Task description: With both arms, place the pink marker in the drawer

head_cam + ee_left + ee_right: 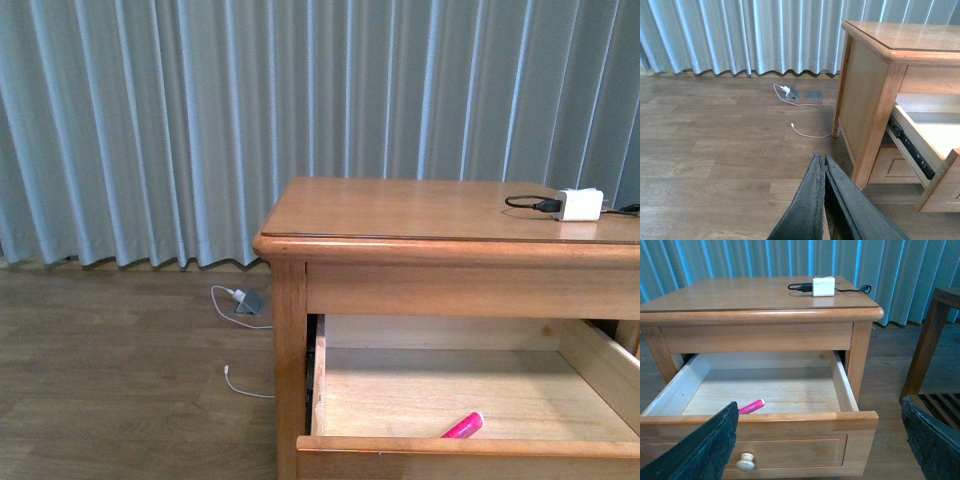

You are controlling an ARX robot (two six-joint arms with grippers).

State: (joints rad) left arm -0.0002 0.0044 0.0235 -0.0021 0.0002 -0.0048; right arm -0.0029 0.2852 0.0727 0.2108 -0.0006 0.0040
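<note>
**Pink marker lies inside the open drawer, both grippers hold nothing**

The pink marker [463, 426] is on the pale wooden bottom of the drawer [440, 456], close behind the front wall. It lies flat and at a slant to that wall. The drawer is the top one of the chest [400, 210] and it is pulled far out.

The right gripper [819, 405] is spread wide, and nothing is between its two black fingers [710, 442]. In the right wrist view the gripper is outside the drawer, in front of the front board, above the round knob [745, 462]. The marker is behind that board, so the board stands between the marker and the gripper. The marker appears just past the tip of one finger, but it does not touch the finger.

The left gripper [823, 157] has its fingers pressed together and grips nothing. It hangs over the wooden floor [715, 150], beside the chest and well apart from the marker. The left wrist view shows only one side of the drawer; the marker is not seen there.

On top of the chest a white charger block [579, 204] rests with a black cable [525, 203].
</note>
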